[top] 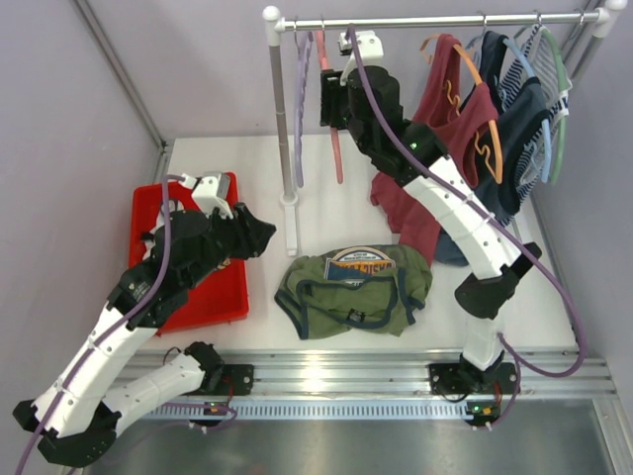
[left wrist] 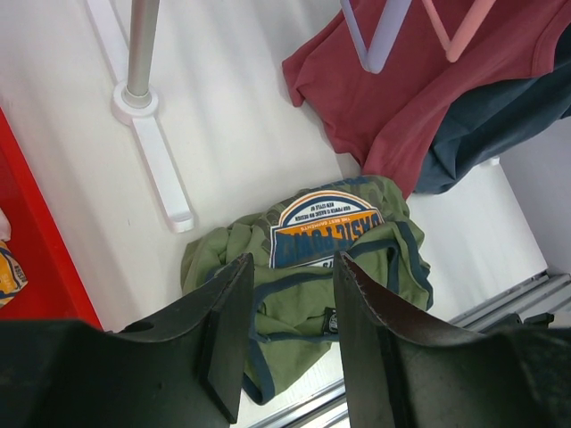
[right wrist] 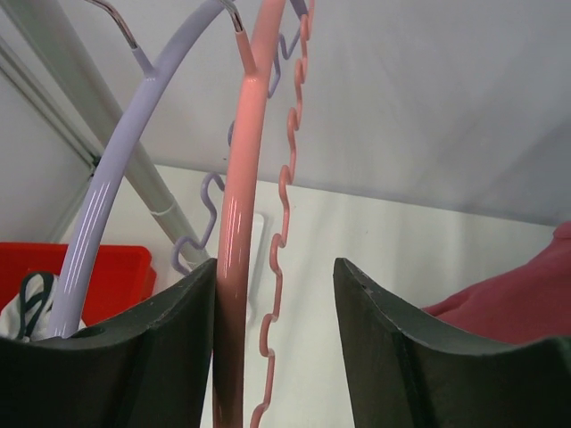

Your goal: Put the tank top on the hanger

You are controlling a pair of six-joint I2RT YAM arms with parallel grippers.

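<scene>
Right gripper (right wrist: 275, 267) gapes wide around the glossy salmon hanger (right wrist: 234, 232), gripping nothing; its wavy bar shows only at the wrist. Crumpled olive tank top (top: 356, 289) lies below the hanger.

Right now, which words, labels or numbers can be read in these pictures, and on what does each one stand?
No text can be read with certainty.
On the tank top, round chest print: big navy letters on an orange band, upside-down in the left wrist view, too blurred to read.
Same print, small white letters along the arc: too small to read.
Nothing else shows lettering.
</scene>
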